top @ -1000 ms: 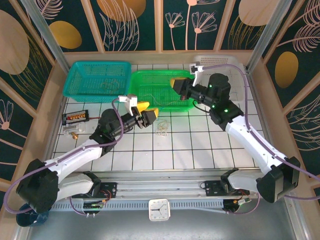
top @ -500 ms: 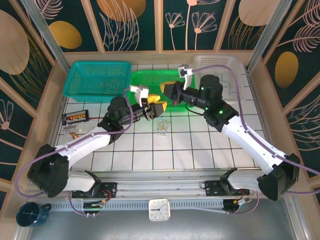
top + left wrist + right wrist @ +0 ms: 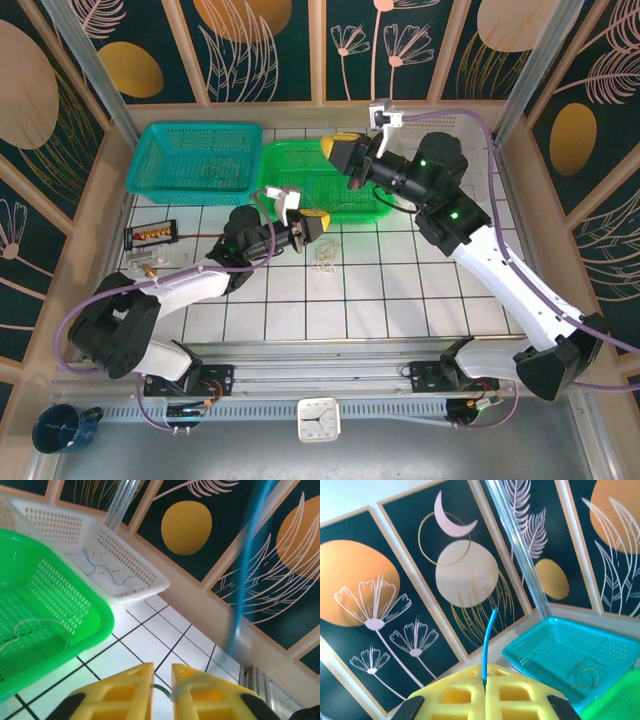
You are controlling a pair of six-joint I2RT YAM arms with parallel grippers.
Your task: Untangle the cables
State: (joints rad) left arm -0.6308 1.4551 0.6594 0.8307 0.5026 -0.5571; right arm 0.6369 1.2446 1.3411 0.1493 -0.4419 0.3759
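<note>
- R gripper [image 3: 485,674], bottom centre of wrist view: clamped on blue cable [image 3: 488,640]; strand stands straight up.
- L gripper [image 3: 162,677], bottom centre: gap narrow, thin blue strand loose in it; blurred blue line rises twd upper right.
- Pale cable clump [image 3: 322,262] on desk [image 3: 400,300], centre of top view.
- Yellowish cable [image 3: 582,672] in teal basket [image 3: 535,645], lower right.

We see a blue cable [image 3: 489,630] rising straight from the right gripper's [image 3: 485,677] pinch. A blue squiggle [image 3: 107,571] lies in the white basket [image 3: 60,522], a pale strand [image 3: 35,626] in the green basket [image 3: 60,595], pale loops [image 3: 323,262] on the tiles [image 3: 400,290].
</note>
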